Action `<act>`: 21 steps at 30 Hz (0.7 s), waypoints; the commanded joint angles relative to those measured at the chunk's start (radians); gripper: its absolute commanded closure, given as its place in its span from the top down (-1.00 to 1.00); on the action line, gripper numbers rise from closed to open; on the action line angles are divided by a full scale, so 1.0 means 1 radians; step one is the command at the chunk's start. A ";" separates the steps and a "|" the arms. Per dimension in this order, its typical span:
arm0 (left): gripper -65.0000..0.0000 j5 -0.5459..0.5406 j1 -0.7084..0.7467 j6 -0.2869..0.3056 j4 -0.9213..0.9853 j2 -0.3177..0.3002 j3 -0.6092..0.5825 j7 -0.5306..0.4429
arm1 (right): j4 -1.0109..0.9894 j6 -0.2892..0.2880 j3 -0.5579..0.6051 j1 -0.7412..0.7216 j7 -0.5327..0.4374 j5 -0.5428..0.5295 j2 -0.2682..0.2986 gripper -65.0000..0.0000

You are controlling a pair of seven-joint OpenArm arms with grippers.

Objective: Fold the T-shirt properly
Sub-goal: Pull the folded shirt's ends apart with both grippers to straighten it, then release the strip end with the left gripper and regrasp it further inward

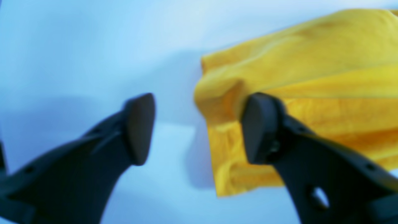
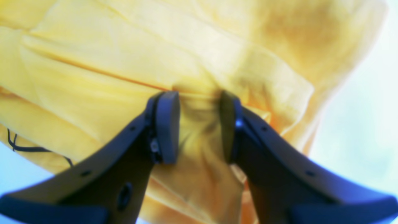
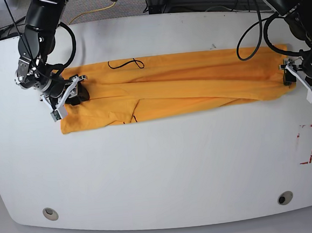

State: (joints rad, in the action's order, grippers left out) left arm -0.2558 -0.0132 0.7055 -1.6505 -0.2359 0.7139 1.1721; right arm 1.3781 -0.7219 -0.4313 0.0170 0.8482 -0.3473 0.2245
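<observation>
The orange-yellow T-shirt (image 3: 175,85) lies as a long folded band across the white table (image 3: 166,175), with a thin dark thread (image 3: 126,63) near its far edge. At the band's left end in the base view, my right gripper (image 3: 70,96) is shut on a bunch of the T-shirt (image 2: 199,62), the cloth pinched between its pads (image 2: 168,127). At the band's other end, my left gripper (image 3: 296,81) is open. In the left wrist view the T-shirt (image 1: 311,62) rests against the right fingertip (image 1: 261,127), and nothing sits between the left gripper's (image 1: 199,129) fingers.
A red tape rectangle (image 3: 308,143) marks the table near its right edge. Two round holes (image 3: 50,213) (image 3: 284,197) sit near the front edge. Cables and equipment crowd the floor behind the table's far edge.
</observation>
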 commanded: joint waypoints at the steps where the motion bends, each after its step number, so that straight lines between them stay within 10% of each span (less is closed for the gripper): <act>1: 0.31 -0.040 -0.006 -0.007 -0.017 -0.024 0.023 0.021 | -0.004 0.024 -0.001 0.005 0.075 0.066 0.008 -0.34; 12: 0.29 -0.350 0.157 -0.007 -0.017 -0.171 0.049 0.030 | -0.003 0.024 0.001 0.004 0.075 0.064 -0.015 -0.34; 21: 0.31 -0.406 0.154 -0.007 0.002 -0.171 0.109 0.032 | -0.003 0.024 0.002 0.004 0.075 0.064 -0.021 -0.34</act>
State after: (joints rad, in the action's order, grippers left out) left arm -0.6369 0.1520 0.6994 -1.6478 -0.3855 0.8200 1.2186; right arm 1.3804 -0.7074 -0.4324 0.0139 0.8444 -0.3439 0.2016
